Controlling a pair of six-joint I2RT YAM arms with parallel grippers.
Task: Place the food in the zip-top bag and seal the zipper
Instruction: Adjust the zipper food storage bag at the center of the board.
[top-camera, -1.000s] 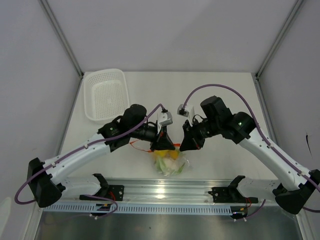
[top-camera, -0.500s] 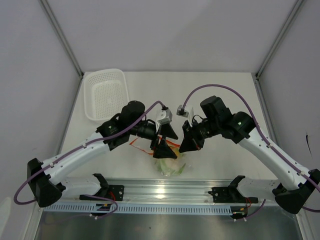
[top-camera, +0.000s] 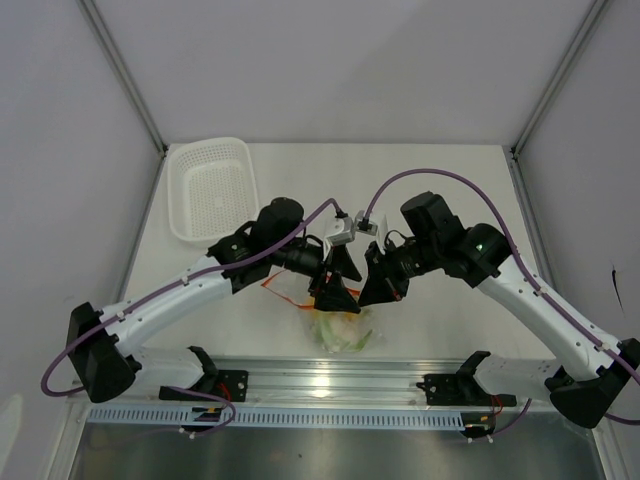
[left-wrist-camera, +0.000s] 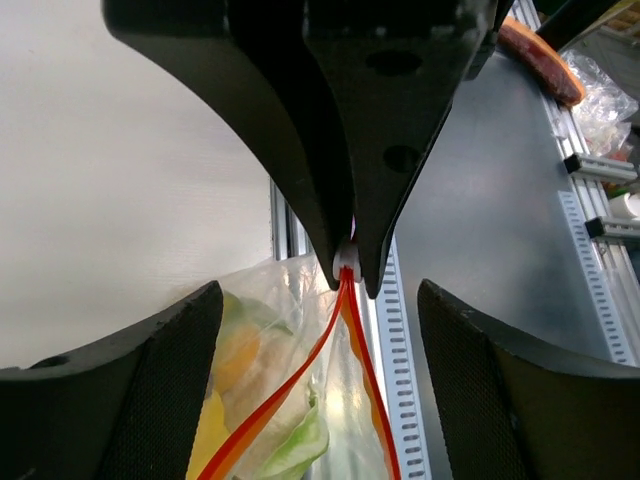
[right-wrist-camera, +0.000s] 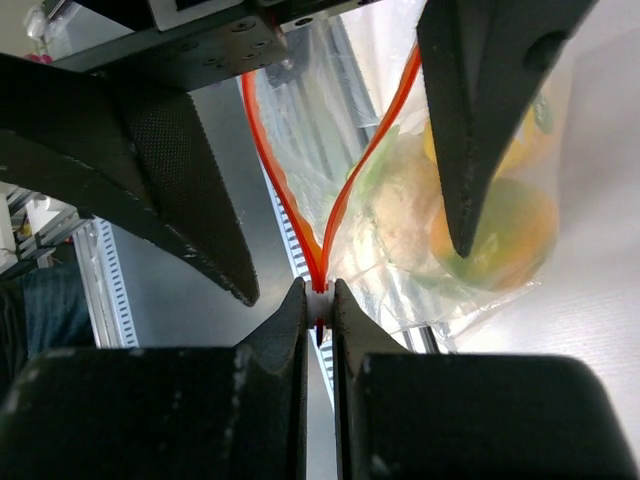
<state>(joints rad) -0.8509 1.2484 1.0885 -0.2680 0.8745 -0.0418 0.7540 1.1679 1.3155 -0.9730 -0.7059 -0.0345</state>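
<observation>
right claw (right-wrist-camera: 318, 293) pinched tight on one end of the zipper (left-wrist-camera: 346, 290); the two orange strands part away from it (mouth unsealed). left claw (top-camera: 338, 282) spread wide, one finger on either side of the zip-top bag (top-camera: 342, 328), holding nothing. food (right-wrist-camera: 500, 230) sits inside the bag, at the tabletop (top-camera: 300, 180) near edge.
</observation>
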